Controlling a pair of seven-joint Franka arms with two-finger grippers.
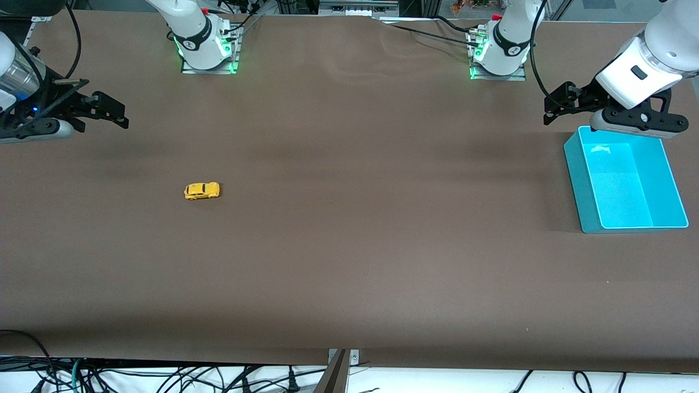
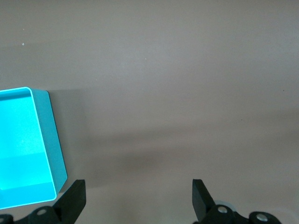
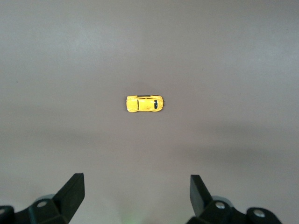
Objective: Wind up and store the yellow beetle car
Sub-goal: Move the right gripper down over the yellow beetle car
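Worktop: a wide brown matte worktop point(image 1: 349, 262) with both arm bases along its edge farthest from the front camera.

Car: the small bright yellow beetle-shaped toy car with dark windows and black wheels point(image 1: 201, 190) stands on its wheels on the bare worktop, toward the right arm's end, lengthwise along the table. Nothing touches it. In the right wrist view the yellow beetle car point(image 3: 145, 103) lies in the open, well apart from the finger tips.

Bin: an open-topped turquoise plastic rectangular bin point(image 1: 667, 180) sits on the worktop at the left arm's end, well apart from the car. Its floor shows only bare turquoise. In the left wrist view one whole side of the turquoise bin point(image 2: 55, 149) shows.

Right gripper: the black right gripper point(image 1: 112, 112) hangs in the air over the worktop at the right arm's end, above a spot farther from the front camera than the car. Its fingers point(image 3: 72, 191) are spread wide and hold nothing.

Left gripper: the black left gripper point(image 1: 557, 106) hangs over the worktop just beside the bin's corner that is farthest from the front camera. Its fingers point(image 2: 74, 198) are spread wide and hold nothing.
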